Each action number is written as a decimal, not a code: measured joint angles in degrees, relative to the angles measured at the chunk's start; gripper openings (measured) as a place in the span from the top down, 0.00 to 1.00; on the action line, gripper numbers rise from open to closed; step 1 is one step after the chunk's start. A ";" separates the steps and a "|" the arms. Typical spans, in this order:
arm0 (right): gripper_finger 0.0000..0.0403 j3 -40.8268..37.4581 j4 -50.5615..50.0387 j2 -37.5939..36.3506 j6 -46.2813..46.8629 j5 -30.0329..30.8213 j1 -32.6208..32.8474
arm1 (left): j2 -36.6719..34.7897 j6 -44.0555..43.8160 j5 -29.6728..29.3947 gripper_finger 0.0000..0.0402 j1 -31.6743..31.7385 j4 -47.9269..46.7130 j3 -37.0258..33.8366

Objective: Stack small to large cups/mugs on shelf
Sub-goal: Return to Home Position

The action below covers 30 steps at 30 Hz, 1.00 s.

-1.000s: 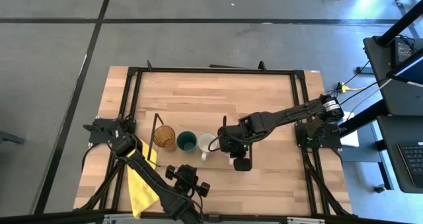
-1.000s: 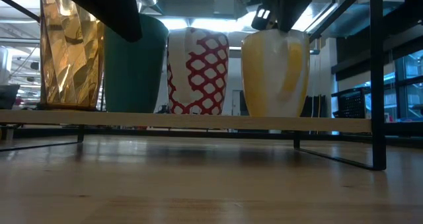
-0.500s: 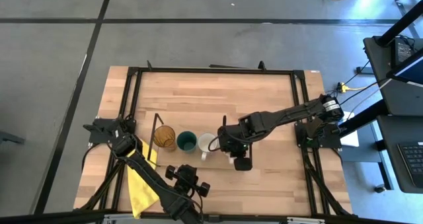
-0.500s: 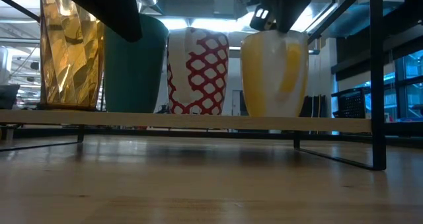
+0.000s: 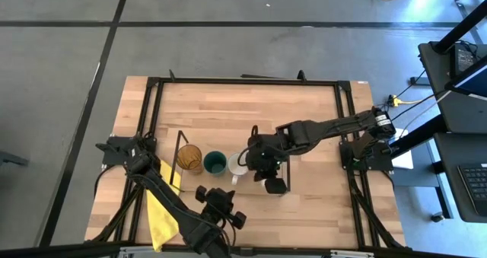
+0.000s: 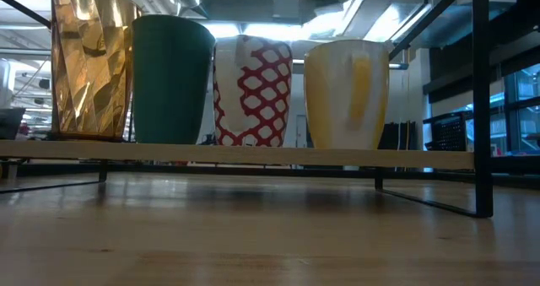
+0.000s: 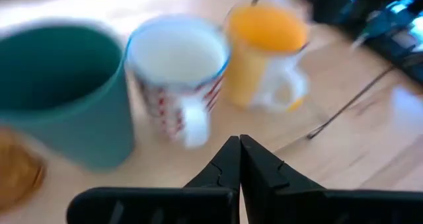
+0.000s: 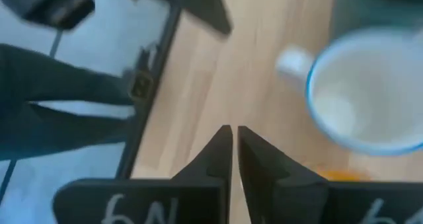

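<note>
The right tool (image 8: 231, 130) was seen with its two fingers pressed together and nothing between them, hanging above the yellow mug. The left tool (image 7: 239, 139) was also clenched and empty, in front of the row, near the front edge of the surface (image 5: 228, 106).

All four vessels were standing upright in one row on the shelf (image 6: 253, 153): the amber tumbler (image 6: 91, 62), the dark green cup (image 6: 171, 79), the white mug with its red net pattern, and the yellow mug (image 6: 346, 92) nearest to the wire frame (image 6: 481, 100). The placing was judged to be finished, with only the retreat of the arms left to be done.

A risk was judged to remain. The vessels stood very close together, so if the right arm were carried away too low, a rim could be caught and the push passed along the row. The yellow mug at the end could then be tipped or slid off the board.

In the high view the yellow mug was hidden under the right arm, and only three vessels were shown. The low view showed all four on the board, but neither tool could be made out there. The handles, turned toward the front, were shown in the left wrist view.
</note>
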 joint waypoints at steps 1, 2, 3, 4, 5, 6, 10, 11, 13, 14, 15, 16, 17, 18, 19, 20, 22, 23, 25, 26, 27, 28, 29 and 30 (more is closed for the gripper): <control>0.93 1.56 -0.20 0.00 -0.35 0.00 0.00 | -0.35 1.36 -1.30 1.00 0.08 0.01 1.09; 0.93 3.30 -0.28 0.00 -1.18 0.00 -0.02 | -0.93 2.24 -3.05 1.00 0.16 0.07 2.15; 0.93 5.27 -0.36 0.00 -1.92 0.00 -0.03 | -1.61 3.37 -5.49 1.00 0.23 0.11 3.38; 0.92 7.58 -1.11 0.00 -3.16 -0.01 -0.03 | -2.48 4.94 -8.21 1.00 0.41 0.13 4.64; 0.92 10.12 -2.24 0.00 -4.48 0.00 -0.02 | -3.57 7.16 -10.97 1.00 0.54 0.14 5.88; 0.92 13.03 -3.48 0.00 -5.58 -0.01 -0.03 | -4.73 10.14 -13.38 1.00 0.88 0.15 7.27; 0.92 25.91 -9.56 -0.07 -10.38 2.15 -0.03 | -10.94 27.90 -17.30 1.00 2.82 1.54 12.34; 0.92 29.08 -11.75 -0.09 -10.36 3.51 -0.03 | -12.76 33.98 -17.32 1.00 3.36 2.95 13.19; 0.92 35.44 -16.69 -0.14 -8.39 6.57 -0.03 | -17.31 47.88 -16.59 1.00 4.59 10.60 12.61; 0.92 38.23 -18.57 -0.16 -6.51 7.86 -0.03 | -19.31 55.49 -15.35 1.00 5.15 15.41 12.08; 0.92 38.91 -18.73 -0.88 -4.48 8.84 -0.03 | -21.15 63.82 -13.08 1.00 6.04 20.97 11.73; 0.92 36.92 -16.55 -3.22 -2.37 9.10 -0.03 | -22.40 71.83 -10.31 1.00 6.75 26.91 11.46; 0.92 35.60 -16.13 -5.13 -1.11 8.85 -0.05 | -23.49 80.36 -6.21 1.00 7.63 32.68 11.26; 0.92 34.49 -15.99 -6.96 -0.83 8.24 -0.05 | -24.18 88.06 -1.67 1.00 8.46 37.81 10.98; 0.92 33.70 -15.95 -8.93 -0.87 7.74 -0.01 | -24.69 94.78 4.33 1.00 9.63 42.90 10.72; 0.92 33.11 -16.57 -10.53 -1.38 7.63 0.16 | -24.86 100.97 10.75 1.00 10.97 47.16 10.68; 0.92 32.75 -18.18 -13.20 -1.93 9.06 0.76 | -25.03 109.05 22.05 1.00 14.13 53.16 10.64; 0.92 32.73 -18.74 -14.16 -1.44 10.87 1.13 | -25.13 111.23 26.40 1.00 15.94 54.64 10.64; 0.92 32.69 -20.15 -16.04 2.45 14.28 1.31 | -25.29 112.08 33.29 1.00 19.81 55.31 10.64; 0.92 32.69 -21.73 -16.98 4.48 15.10 1.26 | -25.33 111.19 36.89 1.00 21.56 54.85 10.64; 0.92 32.69 -23.46 -17.87 6.35 15.39 1.54 | -25.31 110.49 41.20 1.00 23.15 54.44 10.58; 0.92 32.69 -25.22 -18.52 7.58 15.44 2.49 | -25.12 109.85 46.10 1.00 24.64 54.62 10.39; 0.92 32.69 -26.68 -19.03 7.81 15.24 3.88 | -24.67 109.65 51.10 1.00 26.02 56.36 9.90; 0.92 32.30 -27.15 -19.19 7.32 13.97 5.57 | -24.31 109.68 55.74 1.00 27.13 58.96 9.02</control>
